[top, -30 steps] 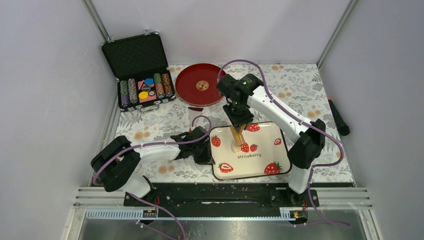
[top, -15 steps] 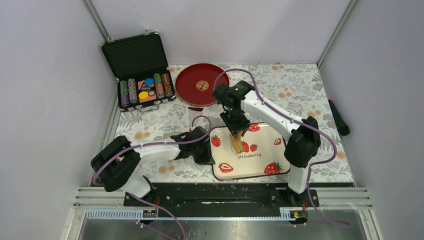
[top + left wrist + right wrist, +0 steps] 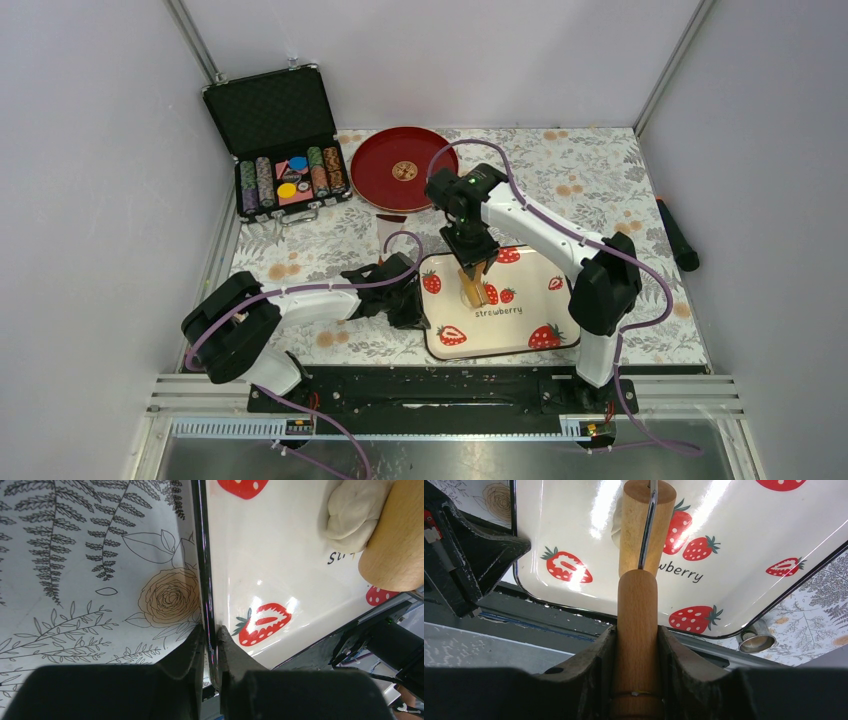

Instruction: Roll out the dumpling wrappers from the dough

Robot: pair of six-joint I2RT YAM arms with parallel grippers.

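Dough (image 3: 352, 512) on the strawberry tray (image 3: 260, 555), both grippers clamped
Left gripper (image 3: 210, 632) pinches the rim, right gripper (image 3: 637, 635) the wooden roller (image 3: 637, 600); only the left wrist view shows the dough plainly, against the roller

I am two arms bolted to one black base bar (image 3: 430, 395). My left arm (image 3: 305, 300) and right arm (image 3: 545, 225) share a build: smooth white shells between bulky, rounded black joint housings. A purple cable (image 3: 402, 234) leaves each end of the bar and loops loosely along each arm. A small green light (image 3: 467, 182) glows on the right arm's black housing farthest from the bar. My left gripper (image 3: 211, 632) and right gripper (image 3: 636, 630) have matte black fingers (image 3: 591, 665) with curved, slightly scuffed inner faces.
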